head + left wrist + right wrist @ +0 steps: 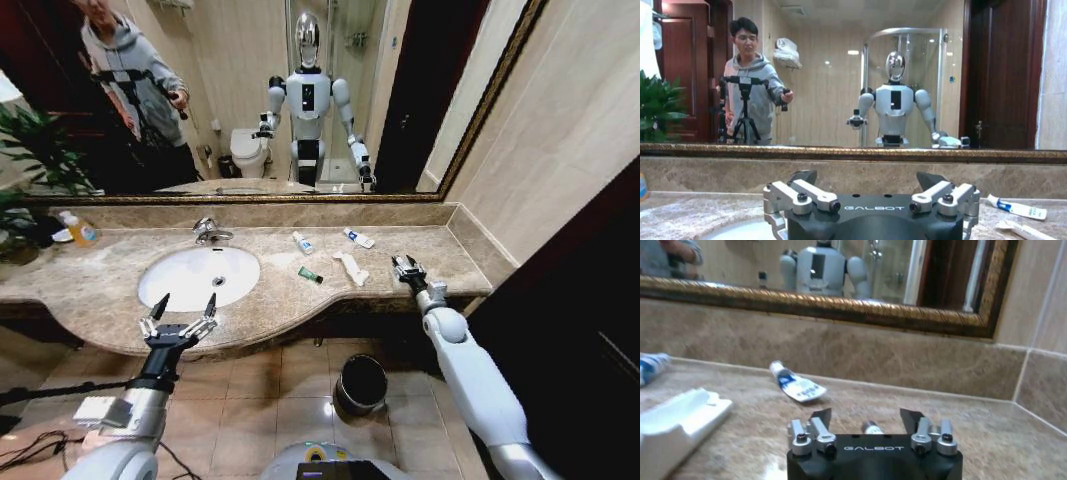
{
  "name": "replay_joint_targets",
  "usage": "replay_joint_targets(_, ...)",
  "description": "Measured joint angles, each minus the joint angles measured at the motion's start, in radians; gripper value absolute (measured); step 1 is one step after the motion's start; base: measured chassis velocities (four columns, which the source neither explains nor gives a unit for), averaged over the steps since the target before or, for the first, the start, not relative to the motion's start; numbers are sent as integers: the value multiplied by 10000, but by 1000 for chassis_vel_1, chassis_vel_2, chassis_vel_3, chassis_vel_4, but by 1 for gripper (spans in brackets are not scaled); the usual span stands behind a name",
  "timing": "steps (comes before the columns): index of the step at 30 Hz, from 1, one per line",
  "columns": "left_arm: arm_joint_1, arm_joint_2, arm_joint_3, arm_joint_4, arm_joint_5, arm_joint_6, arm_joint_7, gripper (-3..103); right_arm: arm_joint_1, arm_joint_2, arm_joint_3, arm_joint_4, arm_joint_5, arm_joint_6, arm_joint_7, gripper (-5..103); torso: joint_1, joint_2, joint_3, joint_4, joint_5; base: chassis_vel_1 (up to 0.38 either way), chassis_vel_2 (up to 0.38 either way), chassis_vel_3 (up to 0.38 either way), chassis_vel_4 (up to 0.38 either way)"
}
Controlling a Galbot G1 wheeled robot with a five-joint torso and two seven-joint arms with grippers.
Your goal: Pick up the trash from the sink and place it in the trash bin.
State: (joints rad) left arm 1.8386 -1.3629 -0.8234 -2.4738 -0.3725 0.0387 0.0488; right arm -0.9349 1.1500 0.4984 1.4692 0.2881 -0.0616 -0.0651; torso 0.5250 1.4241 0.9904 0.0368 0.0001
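Right claw point(405, 266), fingers spread and empty, hovers over the desk's right end near a white tube point(359, 238) by the back edge. Left claw point(180, 316), likewise released, waits at the front edge before the sink point(160, 277). Best approach: descend squarely, straddling one tube across its width, then carry it to the trash bin point(361, 383) on the floor.

White glossy arms, black "GALBOT"-marked gripper point(865, 416) bodies; silver screwed finger joints

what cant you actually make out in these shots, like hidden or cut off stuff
- Trash bin, head view: its inside is too dark to tell any contents.
- Sink, left wrist view: the left gripper body hides most of the basin.
- Small item, right wrist view: between the right gripper fingers, too blurred to identify.
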Motion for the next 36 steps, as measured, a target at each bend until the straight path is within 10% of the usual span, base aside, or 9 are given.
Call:
replay_joint_targets(12,0,0,0,0,0,0,0,100,98,-141,-61,-41,-186,-1427,427,101,0,0,0,0,0,0,0,0,0)
replay_joint_targets(36,0,0,0,0,0,0,0,100,291,-114,-209,-58,175,-2117,426,20,0,1,0,1,-1,0,0,0,0)
